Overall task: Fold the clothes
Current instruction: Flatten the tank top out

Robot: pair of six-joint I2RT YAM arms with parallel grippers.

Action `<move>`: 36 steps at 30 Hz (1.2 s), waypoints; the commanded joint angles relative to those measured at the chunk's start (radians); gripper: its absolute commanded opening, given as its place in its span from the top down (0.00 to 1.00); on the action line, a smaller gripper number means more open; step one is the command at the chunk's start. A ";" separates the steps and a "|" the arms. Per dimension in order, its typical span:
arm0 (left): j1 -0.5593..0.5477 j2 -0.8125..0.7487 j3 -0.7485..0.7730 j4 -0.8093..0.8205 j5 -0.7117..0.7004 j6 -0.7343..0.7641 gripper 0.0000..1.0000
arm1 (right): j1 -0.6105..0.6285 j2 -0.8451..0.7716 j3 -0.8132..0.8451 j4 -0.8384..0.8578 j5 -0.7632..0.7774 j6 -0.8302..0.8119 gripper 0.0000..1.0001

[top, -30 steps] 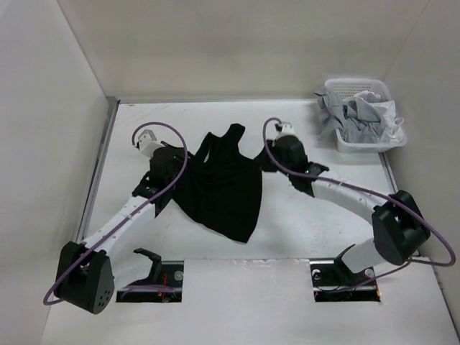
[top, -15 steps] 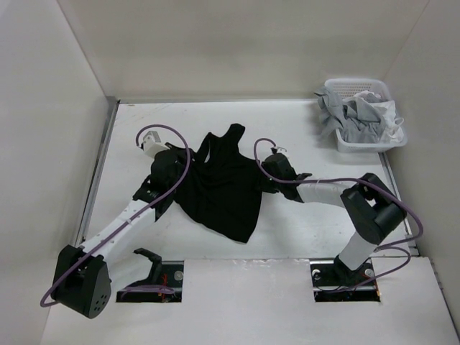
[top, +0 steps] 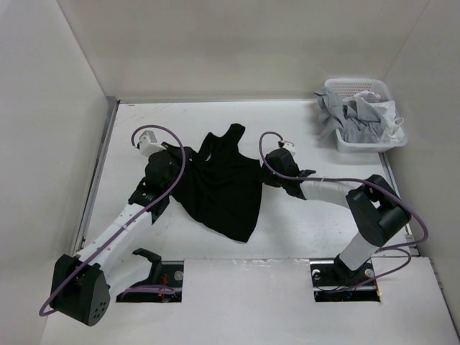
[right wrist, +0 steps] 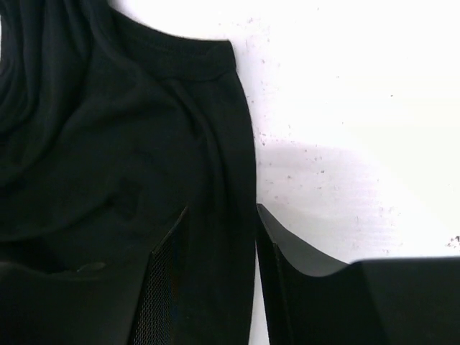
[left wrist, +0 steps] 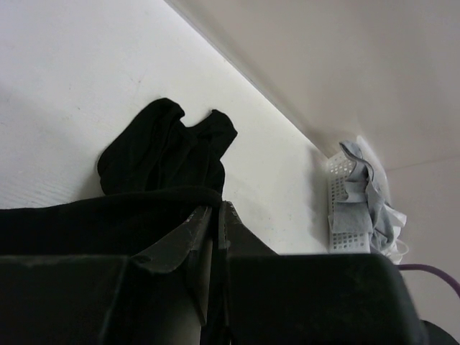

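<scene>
Though overhead the black T-shirt (top: 223, 190) lies crumpled at the middle of the table (top: 323, 230), wrist views alone reveal the left gripper (left wrist: 215, 210) pinching its fabric, the right gripper (right wrist: 221, 210) parted astride its edge.

Black T-shirt (top: 223, 192) rumpled, lying unfolded, left edge lifted.
</scene>
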 commanded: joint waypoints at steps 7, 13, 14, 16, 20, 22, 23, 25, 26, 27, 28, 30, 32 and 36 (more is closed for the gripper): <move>0.027 -0.033 -0.034 0.048 0.028 -0.014 0.98 | 0.005 0.096 0.115 -0.109 -0.003 -0.044 0.58; 0.030 -0.026 -0.045 0.059 0.039 -0.025 0.98 | 0.005 0.159 0.161 -0.105 -0.041 -0.031 0.75; 0.030 -0.021 -0.045 0.062 0.042 -0.025 0.98 | 0.005 0.166 0.164 -0.097 -0.043 -0.025 0.81; 0.033 -0.016 -0.040 0.066 0.048 -0.025 0.98 | 0.005 0.162 0.155 -0.059 -0.046 -0.018 0.95; 0.034 -0.045 -0.019 0.060 0.056 -0.027 0.98 | 0.005 -0.018 0.072 0.039 0.023 -0.041 1.00; 0.031 -0.088 -0.003 0.053 0.060 -0.027 0.98 | 0.017 -0.158 0.045 0.035 0.069 -0.082 1.00; 0.025 -0.117 0.008 0.042 0.062 -0.024 0.99 | 0.026 -0.233 0.038 0.017 0.088 -0.100 1.00; 0.017 -0.188 0.040 -0.005 0.057 -0.017 0.99 | 0.051 -0.386 0.040 -0.045 0.121 -0.139 1.00; 0.013 -0.226 0.058 -0.036 0.051 -0.014 0.99 | 0.066 -0.459 0.048 -0.078 0.138 -0.159 1.00; 0.008 -0.263 0.076 -0.064 0.047 -0.007 0.99 | 0.085 -0.525 0.060 -0.115 0.157 -0.180 1.00; 0.004 -0.301 0.095 -0.087 0.039 0.001 0.99 | 0.104 -0.586 0.078 -0.155 0.178 -0.203 1.00; -0.004 -0.369 0.136 -0.139 0.025 0.019 0.99 | 0.151 -0.687 0.121 -0.226 0.224 -0.238 1.00; -0.018 -0.418 0.185 -0.187 0.008 0.036 0.99 | 0.204 -0.769 0.184 -0.301 0.276 -0.275 0.99; -0.067 -0.467 0.256 -0.223 -0.024 0.071 0.99 | 0.312 -0.852 0.308 -0.388 0.364 -0.327 0.99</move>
